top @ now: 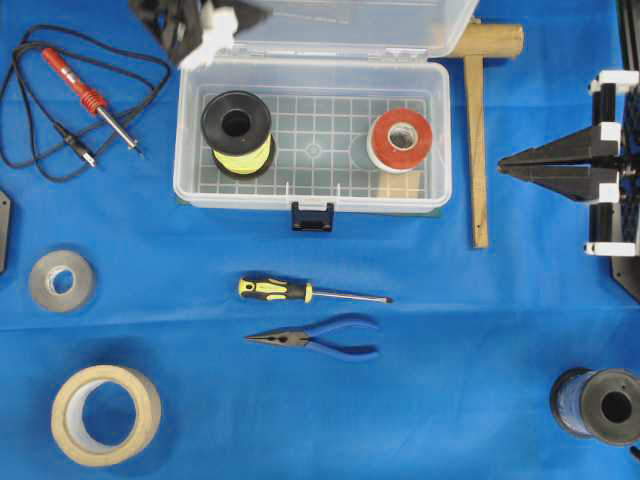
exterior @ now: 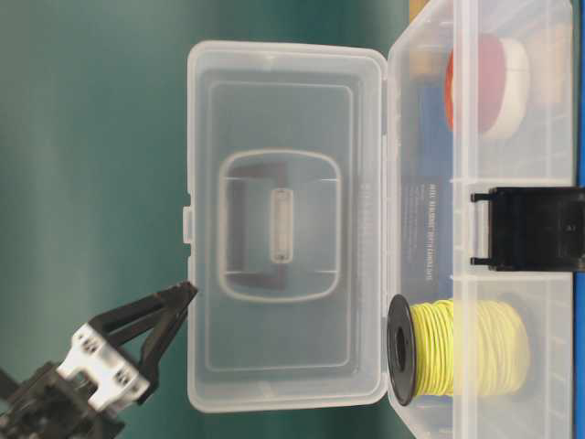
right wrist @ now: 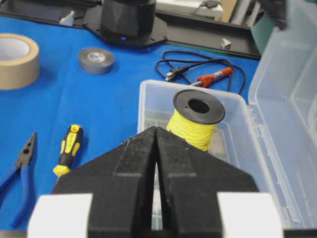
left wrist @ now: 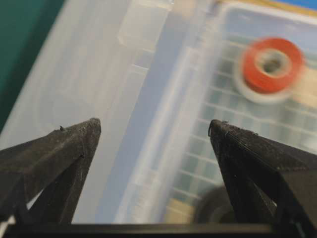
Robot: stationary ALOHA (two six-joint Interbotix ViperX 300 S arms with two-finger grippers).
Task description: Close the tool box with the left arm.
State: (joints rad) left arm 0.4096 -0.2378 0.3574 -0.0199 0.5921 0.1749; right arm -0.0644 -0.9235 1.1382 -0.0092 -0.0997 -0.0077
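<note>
lid of tool box (exterior: 283,229) raised, left arm (exterior: 179,299) at its edge — jaws apart

Tool box (exterior: 430,229) label: pale lines of print show through the clear wall, too small and blurred to read.
Other things: no readable text.

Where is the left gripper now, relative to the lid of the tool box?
In the overhead view the left gripper is top left, jaws open, at the raised lid of the tool box.
</note>
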